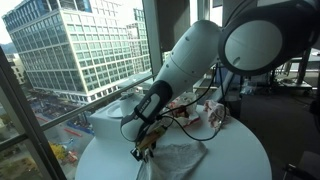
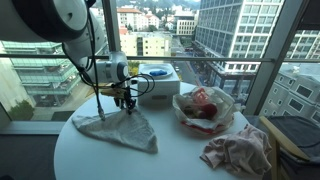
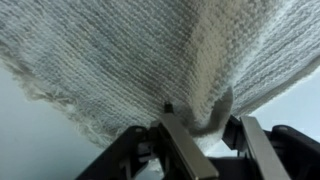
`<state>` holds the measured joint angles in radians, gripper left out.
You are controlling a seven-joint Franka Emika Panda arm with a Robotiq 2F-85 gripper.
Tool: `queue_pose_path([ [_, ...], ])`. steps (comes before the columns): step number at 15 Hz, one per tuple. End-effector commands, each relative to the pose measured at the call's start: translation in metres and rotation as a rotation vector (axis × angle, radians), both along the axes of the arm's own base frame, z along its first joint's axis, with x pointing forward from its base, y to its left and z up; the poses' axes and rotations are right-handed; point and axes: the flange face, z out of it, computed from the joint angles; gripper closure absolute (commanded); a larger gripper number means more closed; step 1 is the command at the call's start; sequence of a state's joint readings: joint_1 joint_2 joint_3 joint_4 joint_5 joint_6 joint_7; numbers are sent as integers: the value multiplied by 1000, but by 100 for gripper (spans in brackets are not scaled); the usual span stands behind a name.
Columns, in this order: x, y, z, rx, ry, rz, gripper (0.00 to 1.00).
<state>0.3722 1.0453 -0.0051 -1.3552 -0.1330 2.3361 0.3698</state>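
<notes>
Closing on a fold of the grey knitted cloth (image 3: 120, 50), the gripper (image 3: 213, 138) has its jaws still about half open; in the wrist view a small ridge of the weave bunches up between the two fingers (image 3: 186, 148), and the rest of the cloth spreads across the upper part of the picture. In an exterior view the gripper (image 2: 126, 101) stands low over the round white table (image 2: 175, 160), its tips at the upper edge of the cloth (image 2: 122, 130); the cloth lies flat on the tabletop in a rough triangle, narrowing toward the table's near rim. In an exterior view the gripper (image 1: 148, 144) comes down at the table's window side, with the cloth (image 1: 180, 160) lying crumpled just beside it on the table (image 1: 245, 150). Well apart from the cloth, a clear plastic bag (image 2: 203, 108) holding pinkish-red things sits toward the middle of the table; a pale pink rag (image 2: 238, 150) lies bunched near the table's edge, beyond the bag; a white box (image 2: 160, 74) rests by the window, behind the gripper. City buildings show through the glass.
</notes>
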Motion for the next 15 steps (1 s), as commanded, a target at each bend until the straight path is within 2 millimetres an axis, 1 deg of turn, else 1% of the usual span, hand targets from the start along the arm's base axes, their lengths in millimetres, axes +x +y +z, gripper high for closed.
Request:
queue_pose_path([
  [1, -1, 2, 6, -13, -1, -12, 34],
  [2, -1, 1, 7, -13, -3, -15, 33],
  [3, 0, 0, 8, -13, -5, -22, 28],
  [5, 2, -2, 12, -16, -11, -29, 12],
  [7, 2, -3, 18, -13, -12, -37, 1],
  [14, 1, -3, 32, -17, -16, -54, 0],
  [15, 1, -4, 32, -19, -13, -56, 7],
])
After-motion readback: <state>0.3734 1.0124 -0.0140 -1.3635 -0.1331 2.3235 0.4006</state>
